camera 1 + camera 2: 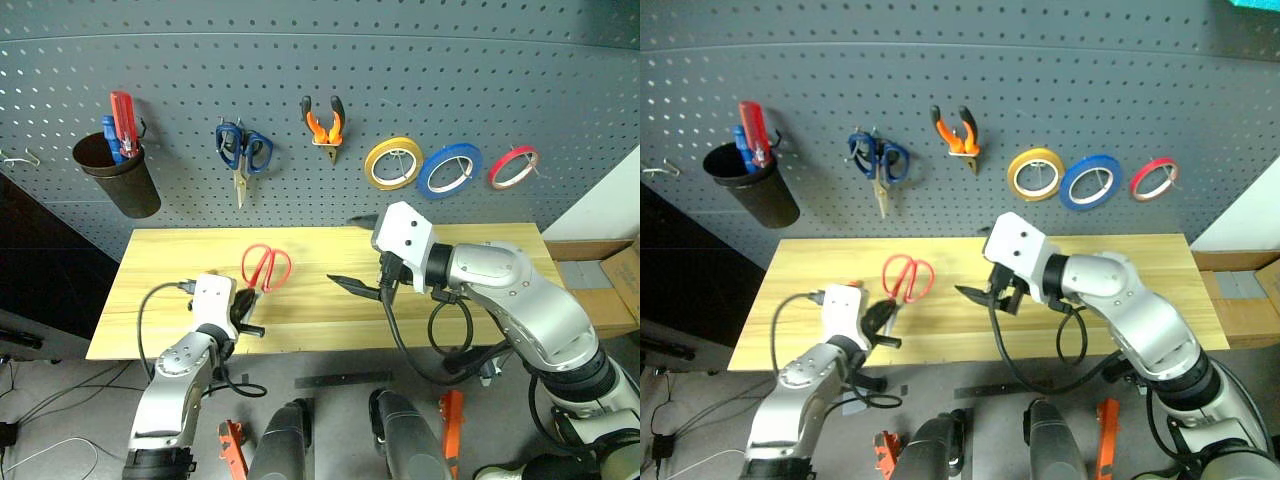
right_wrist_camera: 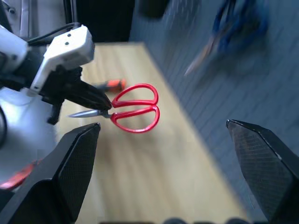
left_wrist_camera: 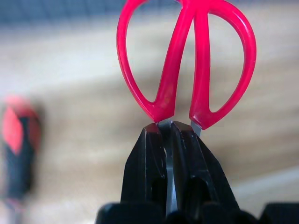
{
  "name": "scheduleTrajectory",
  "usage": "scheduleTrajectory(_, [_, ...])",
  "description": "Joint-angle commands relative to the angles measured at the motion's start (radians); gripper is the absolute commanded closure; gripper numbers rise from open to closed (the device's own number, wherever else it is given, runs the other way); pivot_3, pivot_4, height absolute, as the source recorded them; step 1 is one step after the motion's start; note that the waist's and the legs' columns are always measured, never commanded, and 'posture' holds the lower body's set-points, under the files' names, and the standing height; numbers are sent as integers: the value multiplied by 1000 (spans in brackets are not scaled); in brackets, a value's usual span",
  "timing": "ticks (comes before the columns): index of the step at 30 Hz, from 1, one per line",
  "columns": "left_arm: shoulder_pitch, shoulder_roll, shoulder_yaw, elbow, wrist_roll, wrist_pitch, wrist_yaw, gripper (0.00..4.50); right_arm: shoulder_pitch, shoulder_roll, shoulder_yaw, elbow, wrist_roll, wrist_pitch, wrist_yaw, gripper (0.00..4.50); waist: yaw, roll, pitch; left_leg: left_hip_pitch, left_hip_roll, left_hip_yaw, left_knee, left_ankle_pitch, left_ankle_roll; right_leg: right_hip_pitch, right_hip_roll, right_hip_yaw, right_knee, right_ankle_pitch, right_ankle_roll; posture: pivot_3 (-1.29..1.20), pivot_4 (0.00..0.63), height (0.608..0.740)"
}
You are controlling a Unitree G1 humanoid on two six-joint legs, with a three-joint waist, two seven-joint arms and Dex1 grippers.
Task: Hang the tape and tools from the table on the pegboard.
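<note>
Two black fingers of the left gripper (image 3: pixel 170 154) clamp the red-handled scissors (image 1: pixel 266 267) by the blades, handles lifted over the table (image 1: pixel 480 330). Beside it, the right gripper (image 2: pixel 163 172) hangs with jaws wide apart. Beyond, the pegboard (image 1: pixel 560 90) carries a black cup (image 1: pixel 122 178), blue-handled scissors (image 1: pixel 242 150), pliers (image 1: pixel 324 124), yellow roll (image 1: pixel 392 163), blue tape (image 1: pixel 449 170) and red roll (image 1: pixel 513 167).
</note>
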Motion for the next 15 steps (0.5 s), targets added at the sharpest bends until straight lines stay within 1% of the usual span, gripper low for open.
scheduleTrajectory(1, [19, 22, 38, -105, 33, -114, 16, 4449, -16, 23, -35, -18, -24, -84, -3, 0, 0, 0, 0, 0, 0, 0, 0, 0, 0, 0, 0, 0, 0, 0, 0, -167, 242, 740])
scheduleTrajectory(7, [-9, 63, 71, -142, 71, -215, 29, 4449, -28, 48, -55, 29, -45, -130, -3, 0, 1, 0, 0, 0, 0, 0, 0, 0, 0, 0, 4, 0, 0, 0, 0, -145, 232, 740])
scheduleTrajectory(10, [-95, 63, 107, -98, 69, -176, 77, 4449, -40, 59, -63, 62, -58, -149, -6, 0, 2, 0, 0, 0, 0, 0, 1, 0, 0, 0, 4, 0, 1, 0, 0, -133, 226, 740])
scheduleTrajectory(15, [-228, 83, 107, -22, 72, -186, 78, 4449, -49, 78, -64, 88, -79, -164, -2, 0, 3, 0, 0, 0, 0, 0, 1, 0, 0, 1, 5, -1, 1, 0, 0, -129, 223, 740])
